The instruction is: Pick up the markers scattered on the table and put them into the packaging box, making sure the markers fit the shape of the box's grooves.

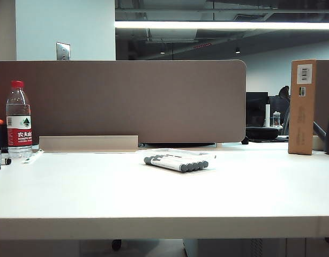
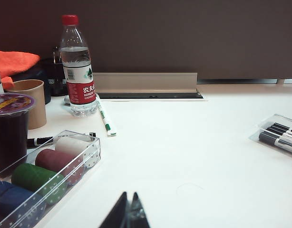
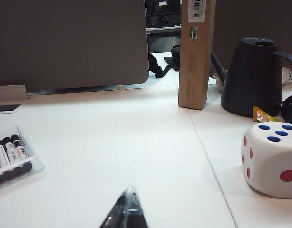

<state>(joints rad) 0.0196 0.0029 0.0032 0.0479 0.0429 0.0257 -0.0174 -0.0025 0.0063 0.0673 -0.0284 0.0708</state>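
White desk (image 1: 261, 198) runs back to a brown partition (image 1: 121, 101). On it, mid-table, lies the packaging box (image 1: 178, 158) with the markers (image 1: 178, 163) side by side in its grooves. A cardboard box (image 1: 303, 107) stands far right, a water bottle (image 1: 18, 120) far left. My left gripper (image 2: 128, 214) and right gripper (image 3: 127, 211) both sit pinched together, empty, well above the table top.

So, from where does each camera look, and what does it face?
Exterior view: low at the table's front edge, facing the clear plastic packaging box of white black-capped markers; no arm shows.
Left wrist view: behind the shut left hand, facing the red-capped water bottle.
Right wrist view: behind the shut right hand, facing the tall brown cardboard box.
All three share the packaging box.
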